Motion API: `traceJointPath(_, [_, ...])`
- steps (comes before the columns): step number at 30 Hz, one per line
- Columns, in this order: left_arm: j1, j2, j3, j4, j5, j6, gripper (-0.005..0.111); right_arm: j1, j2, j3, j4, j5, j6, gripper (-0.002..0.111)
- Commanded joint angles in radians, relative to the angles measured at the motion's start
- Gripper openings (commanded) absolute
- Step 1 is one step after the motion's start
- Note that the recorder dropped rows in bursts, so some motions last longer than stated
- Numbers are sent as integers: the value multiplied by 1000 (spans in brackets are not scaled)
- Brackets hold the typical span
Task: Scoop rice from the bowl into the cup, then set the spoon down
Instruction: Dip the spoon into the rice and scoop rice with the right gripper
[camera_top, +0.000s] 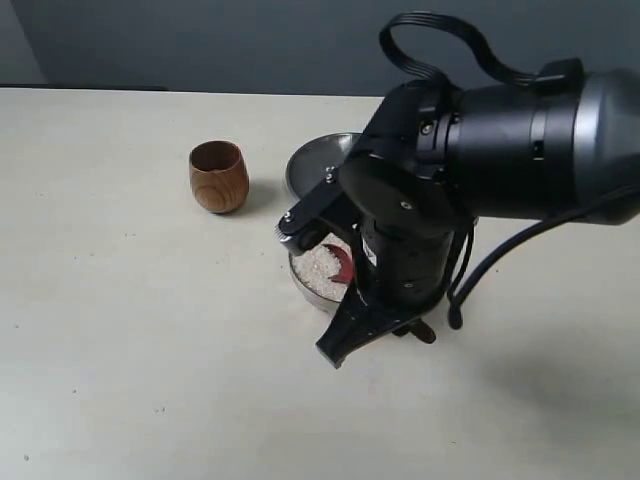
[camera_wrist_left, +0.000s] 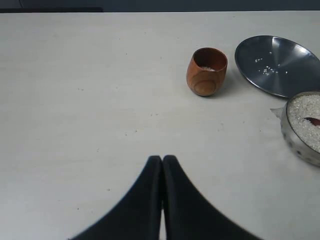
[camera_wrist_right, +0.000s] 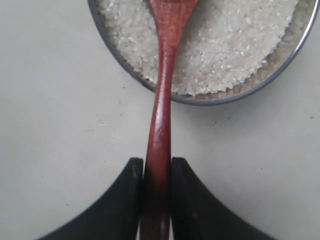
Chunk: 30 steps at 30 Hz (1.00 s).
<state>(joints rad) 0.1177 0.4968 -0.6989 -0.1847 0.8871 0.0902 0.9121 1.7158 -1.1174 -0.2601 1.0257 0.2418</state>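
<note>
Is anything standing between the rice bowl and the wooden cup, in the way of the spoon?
Nothing visible does. Only bare table lies between the bowl and the cup; the steel plate sits beside that path, not across it.

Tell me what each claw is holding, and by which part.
Right claw grips the wooden spoon by its handle; left claw is shut, empty.

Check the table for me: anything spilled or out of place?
A few stray rice grains lie scattered on the flat steel plate beside the cup, outside the bowl. Nothing else stands out.
</note>
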Motion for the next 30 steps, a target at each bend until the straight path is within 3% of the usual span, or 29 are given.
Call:
traceJointPath(1, [1,4,-6,3,2,1,0,-5,-17,-5,9,-7,-2,-1])
traceJointPath(21, [1,4,-6,3,2,1,0,-5,-73,-5,-65,35,72,-1])
traceJointPath(30, [1,4,-6,3,2,1,0,-87,-117,-5,9,70,1,-1])
